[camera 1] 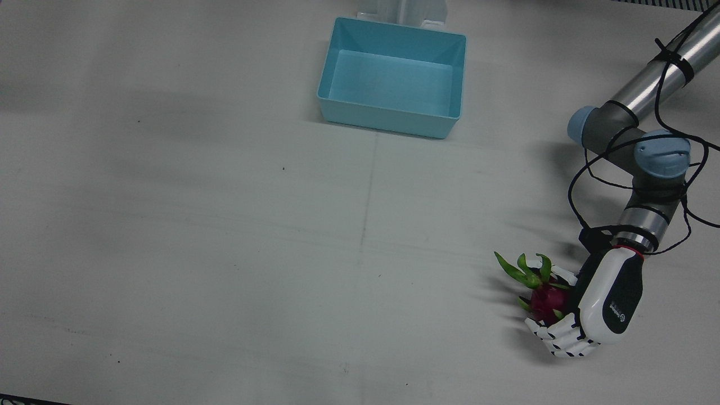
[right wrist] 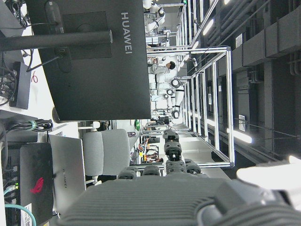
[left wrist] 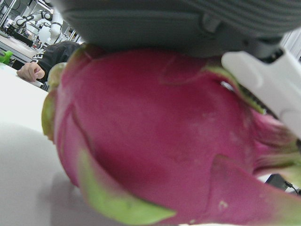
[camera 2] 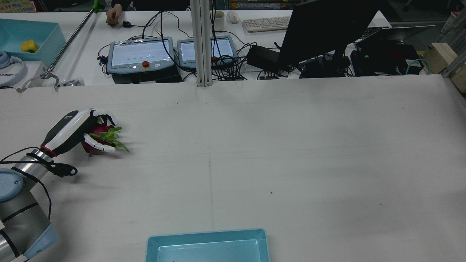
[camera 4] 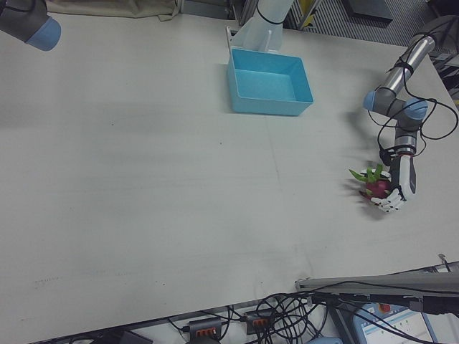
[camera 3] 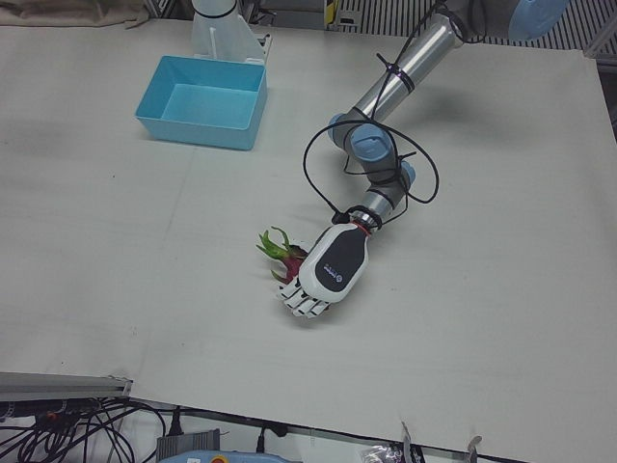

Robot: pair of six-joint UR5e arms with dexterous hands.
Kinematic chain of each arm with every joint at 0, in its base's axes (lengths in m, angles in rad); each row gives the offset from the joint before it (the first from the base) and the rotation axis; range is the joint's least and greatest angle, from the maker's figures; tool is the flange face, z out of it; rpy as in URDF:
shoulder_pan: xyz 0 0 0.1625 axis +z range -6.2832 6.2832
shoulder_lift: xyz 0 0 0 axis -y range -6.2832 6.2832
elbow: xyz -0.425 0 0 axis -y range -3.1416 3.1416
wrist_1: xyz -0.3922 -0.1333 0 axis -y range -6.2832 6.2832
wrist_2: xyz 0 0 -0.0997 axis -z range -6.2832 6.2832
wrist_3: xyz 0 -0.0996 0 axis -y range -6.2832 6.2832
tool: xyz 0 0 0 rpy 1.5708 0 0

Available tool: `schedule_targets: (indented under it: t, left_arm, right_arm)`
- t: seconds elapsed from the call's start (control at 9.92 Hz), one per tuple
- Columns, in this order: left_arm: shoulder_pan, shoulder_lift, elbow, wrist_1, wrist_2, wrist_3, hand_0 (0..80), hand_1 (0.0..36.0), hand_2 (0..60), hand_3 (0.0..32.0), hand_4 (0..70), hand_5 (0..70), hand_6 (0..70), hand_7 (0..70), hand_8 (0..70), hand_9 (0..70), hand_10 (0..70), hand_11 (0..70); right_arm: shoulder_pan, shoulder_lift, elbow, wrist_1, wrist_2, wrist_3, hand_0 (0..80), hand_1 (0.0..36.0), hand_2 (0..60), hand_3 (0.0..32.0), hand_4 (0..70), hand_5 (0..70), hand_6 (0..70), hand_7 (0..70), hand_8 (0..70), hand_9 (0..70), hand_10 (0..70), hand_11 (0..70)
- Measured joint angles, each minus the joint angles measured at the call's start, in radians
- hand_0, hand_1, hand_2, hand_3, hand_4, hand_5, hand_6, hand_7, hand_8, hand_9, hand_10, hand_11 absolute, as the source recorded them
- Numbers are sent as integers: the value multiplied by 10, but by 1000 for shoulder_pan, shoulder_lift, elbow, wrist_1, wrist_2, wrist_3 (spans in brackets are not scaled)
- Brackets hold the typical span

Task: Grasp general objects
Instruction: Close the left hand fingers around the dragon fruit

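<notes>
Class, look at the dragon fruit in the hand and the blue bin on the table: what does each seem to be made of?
Dragon fruit: matte magenta skin with green leafy scales; whether real fruit or a replica, the pictures cannot tell. Blue bin: likely moulded plastic, judging by its uniform light blue, thin smooth walls and slight sheen. Left hand: glossy white and black shell, probably plastic.

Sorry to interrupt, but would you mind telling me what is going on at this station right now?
The robot's left robot hand has its fingers wrapped around a dragon fruit near the operators' edge of the white table. Whether the fruit is lifted or resting on the table cannot be told. An empty light blue bin sits at the robot's side of the table, well away from the fruit. The right robot hand works on nothing; only its own camera shows part of it.
</notes>
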Motion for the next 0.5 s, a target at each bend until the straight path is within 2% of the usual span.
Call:
schedule_targets:
  t: [0.1,0.2,0.3,0.5]
  left_arm:
    - [0,1,-2,-1,-4,0,553,241,437,0,413,461,498,700,328,516,412,592]
    - [0,2,-6,-1,-6,-1,547,253,508,0,436,469,499,700,329,516,412,591]
    - [0,4,-10,-1,-8,-1,537,286,600,0,476,486,507,700,334,521,418,600]
    - [-1,6,-14,-2,-9,-2,524,323,600,0,546,517,521,700,342,525,420,602]
  right_arm:
    - [0,0,0,0,0,0,0,0,0,0,0,0,0,0,0,0,0,0]
    - [0,0,0,0,0,0,0,0,0,0,0,0,0,0,0,0,0,0]
    - [0,0,0,0,0,0,0,0,0,0,0,0,0,0,0,0,0,0]
    - [0,0,0,0,0,-1,0,0,0,0,0,0,0,0,0,0,0,0]
